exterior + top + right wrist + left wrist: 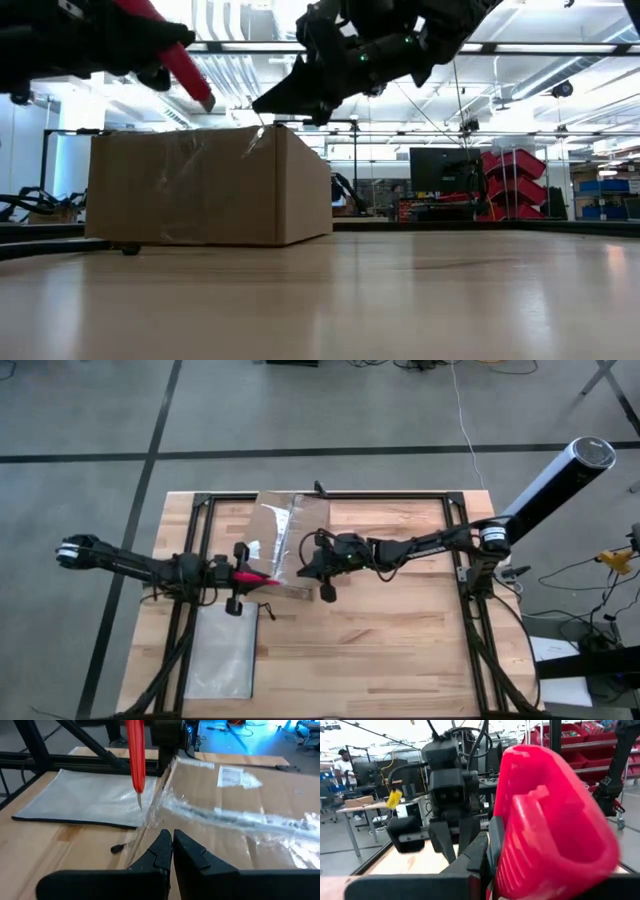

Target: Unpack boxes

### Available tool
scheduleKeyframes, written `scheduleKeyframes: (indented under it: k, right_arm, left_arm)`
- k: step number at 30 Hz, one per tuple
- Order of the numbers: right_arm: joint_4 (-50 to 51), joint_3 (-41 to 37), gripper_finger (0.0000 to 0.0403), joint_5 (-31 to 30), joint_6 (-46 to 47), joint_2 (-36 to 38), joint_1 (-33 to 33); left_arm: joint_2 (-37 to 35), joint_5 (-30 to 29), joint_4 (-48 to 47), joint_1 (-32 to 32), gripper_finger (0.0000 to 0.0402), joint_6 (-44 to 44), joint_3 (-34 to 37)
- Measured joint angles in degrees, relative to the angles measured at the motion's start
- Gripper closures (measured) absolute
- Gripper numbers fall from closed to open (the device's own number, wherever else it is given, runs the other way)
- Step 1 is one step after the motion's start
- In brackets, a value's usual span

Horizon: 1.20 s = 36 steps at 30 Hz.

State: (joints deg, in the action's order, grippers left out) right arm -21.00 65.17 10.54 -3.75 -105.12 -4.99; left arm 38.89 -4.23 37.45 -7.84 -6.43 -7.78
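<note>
The brown cardboard box [290,538] stands on the table's far middle, clear tape [235,817] along its top and a white label [237,777] on it. My left gripper [243,573] comes from the table's left, shut on a red utility knife [257,575]. The knife's blade tip [140,804] hangs just over the box's near top edge. My right gripper [172,840] comes from the right, shut, with nothing in it. It hovers a little above the box's near top edge [265,128], opposite the knife. My left gripper pinches the red knife's handle [520,845] between its two fingers [492,845]. It comes roughly level from the table's left, with the knife lying along the fingers and pointing right toward the box. The knife is lifted clear, its blade end [205,98] tilted slightly down above the box top.
A flat translucent grey-white pouch [222,650] lies on the table near the left front, beside the box. A small black bit [116,848] lies on the wood between pouch and box. A black frame [200,510] runs around the table. Bare wood [400,640] stretches to the right front.
</note>
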Motion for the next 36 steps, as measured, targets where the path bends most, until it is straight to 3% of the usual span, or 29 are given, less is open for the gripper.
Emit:
scheduleKeyframes:
  k: [12, 36]
  right_arm:
    - [1.03, -0.01, 0.0403, -0.02, 0.75, -0.07, -1.04]
    - [2.53, -0.28, 0.0403, -0.02, 0.76, -0.13, -1.06]
  left_arm:
    - [6.21, 0.01, -0.53, 0.02, 0.0369, -1.21, -1.96]
    - [5.33, -1.05, -1.38, 0.00, 0.0369, -3.28, -2.02]
